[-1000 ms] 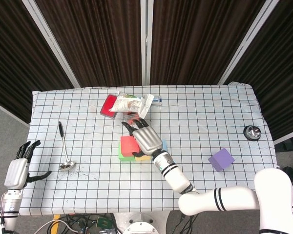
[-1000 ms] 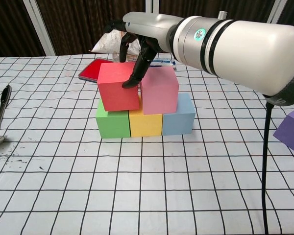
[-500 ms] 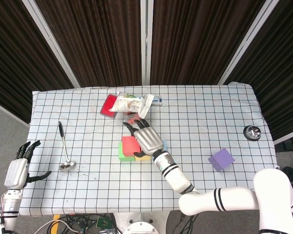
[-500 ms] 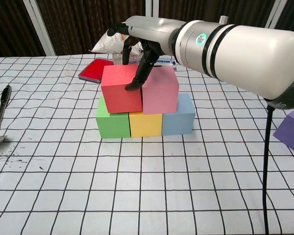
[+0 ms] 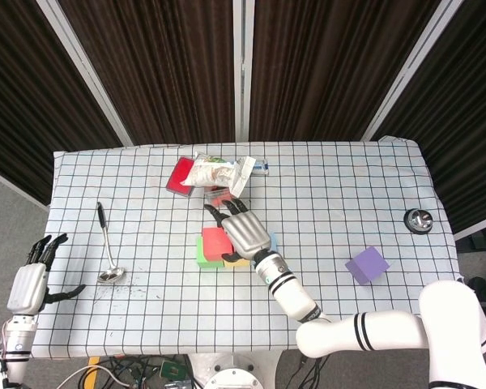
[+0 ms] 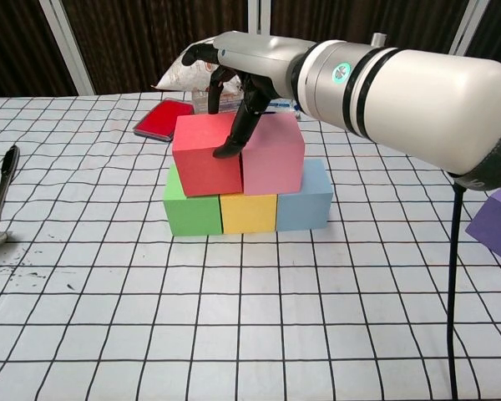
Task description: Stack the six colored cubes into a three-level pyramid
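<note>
Red cube (image 6: pixel 205 155) sits under the right hand's (image 6: pixel 244 71) fingertips.

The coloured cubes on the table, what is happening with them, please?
The right hand is over a half-built pyramid, its fingers touching the red foam cube beside the pink cube. Both sit on a row of green, yellow and blue cubes. The purple cube waits apart; the left hand is idle.

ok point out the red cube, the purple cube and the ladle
red cube (image 6: pixel 204 159), chest view, front face
purple cube (image 5: pixel 367 265), head view, top face
ladle (image 5: pixel 111 275), head view, bowl end
</note>
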Robot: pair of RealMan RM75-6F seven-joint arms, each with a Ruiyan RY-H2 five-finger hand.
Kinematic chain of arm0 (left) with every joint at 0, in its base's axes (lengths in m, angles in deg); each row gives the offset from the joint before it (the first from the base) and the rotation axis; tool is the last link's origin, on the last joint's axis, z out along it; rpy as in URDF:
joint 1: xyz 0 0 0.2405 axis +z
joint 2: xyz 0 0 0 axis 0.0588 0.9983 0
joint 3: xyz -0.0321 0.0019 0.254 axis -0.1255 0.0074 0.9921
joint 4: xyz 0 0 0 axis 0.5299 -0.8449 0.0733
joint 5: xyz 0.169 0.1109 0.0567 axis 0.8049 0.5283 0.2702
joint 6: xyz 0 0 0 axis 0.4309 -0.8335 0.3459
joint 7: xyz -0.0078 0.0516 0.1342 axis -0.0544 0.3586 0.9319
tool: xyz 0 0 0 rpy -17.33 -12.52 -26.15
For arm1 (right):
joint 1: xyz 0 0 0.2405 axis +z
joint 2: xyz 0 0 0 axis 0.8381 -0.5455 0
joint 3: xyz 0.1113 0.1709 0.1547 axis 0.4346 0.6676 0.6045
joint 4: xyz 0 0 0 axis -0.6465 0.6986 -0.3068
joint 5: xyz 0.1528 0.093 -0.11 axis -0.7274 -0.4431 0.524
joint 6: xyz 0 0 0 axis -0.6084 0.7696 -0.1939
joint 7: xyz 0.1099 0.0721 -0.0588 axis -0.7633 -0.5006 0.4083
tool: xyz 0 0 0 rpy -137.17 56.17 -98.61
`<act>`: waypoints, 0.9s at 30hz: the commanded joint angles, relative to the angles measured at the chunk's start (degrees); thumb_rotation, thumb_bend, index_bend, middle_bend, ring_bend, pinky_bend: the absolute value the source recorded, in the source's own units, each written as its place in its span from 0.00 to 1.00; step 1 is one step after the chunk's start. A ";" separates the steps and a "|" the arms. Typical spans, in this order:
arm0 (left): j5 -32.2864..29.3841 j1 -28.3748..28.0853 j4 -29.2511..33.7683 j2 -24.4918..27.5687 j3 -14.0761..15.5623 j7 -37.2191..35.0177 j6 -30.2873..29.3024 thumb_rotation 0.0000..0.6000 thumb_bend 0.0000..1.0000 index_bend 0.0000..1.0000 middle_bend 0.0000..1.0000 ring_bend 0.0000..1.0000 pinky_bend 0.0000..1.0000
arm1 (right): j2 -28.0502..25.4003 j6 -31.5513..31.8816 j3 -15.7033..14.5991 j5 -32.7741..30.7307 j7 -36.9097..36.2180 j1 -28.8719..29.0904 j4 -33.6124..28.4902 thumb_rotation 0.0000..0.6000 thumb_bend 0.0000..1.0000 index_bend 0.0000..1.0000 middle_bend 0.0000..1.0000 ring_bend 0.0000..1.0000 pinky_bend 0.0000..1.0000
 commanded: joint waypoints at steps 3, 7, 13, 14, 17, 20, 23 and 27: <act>-0.11 0.02 -0.28 -0.13 0.00 -0.15 0.17 1.00 0.00 0.09 0.13 0.00 0.01 | 0.04 -0.04 -0.07 -0.03 -0.22 -0.18 0.26 1.00 0.13 0.00 0.41 0.06 0.00; -0.12 0.00 -0.33 -0.22 -0.04 -0.05 0.21 1.00 0.00 0.09 0.13 0.00 0.01 | 0.11 -0.21 -0.16 -0.05 -0.30 -0.25 0.45 1.00 0.13 0.00 0.41 0.06 0.00; -0.19 0.02 -0.29 -0.21 -0.06 -0.02 0.32 1.00 0.00 0.09 0.13 0.00 0.01 | 0.26 -0.39 -0.02 -0.11 -0.37 -0.19 0.62 1.00 0.13 0.00 0.41 0.06 0.00; -0.18 0.03 -0.30 -0.22 -0.03 0.00 0.35 1.00 0.00 0.09 0.13 0.00 0.01 | 0.26 -0.39 -0.05 -0.14 -0.33 -0.20 0.63 1.00 0.13 0.00 0.41 0.06 0.00; -0.10 0.01 -0.39 -0.25 -0.01 -0.11 0.39 1.00 0.00 0.09 0.13 0.00 0.01 | 0.34 -0.42 -0.07 -0.24 -0.31 -0.21 0.73 1.00 0.13 0.00 0.41 0.06 0.00; -0.08 0.06 -0.51 -0.28 -0.02 -0.24 0.29 1.00 0.00 0.09 0.13 0.00 0.01 | 0.42 -0.43 -0.05 -0.23 -0.31 -0.20 0.81 1.00 0.13 0.00 0.41 0.06 0.00; -0.10 0.10 -0.67 -0.44 -0.12 -0.18 0.11 1.00 0.00 0.09 0.13 0.00 0.01 | 0.52 -0.44 -0.05 -0.16 -0.32 -0.19 0.87 1.00 0.13 0.00 0.41 0.06 0.00; -0.12 0.09 -0.72 -0.49 -0.14 -0.14 0.16 1.00 0.00 0.09 0.13 0.00 0.01 | 0.67 -0.48 0.07 -0.19 -0.41 -0.17 1.08 1.00 0.14 0.00 0.41 0.06 0.00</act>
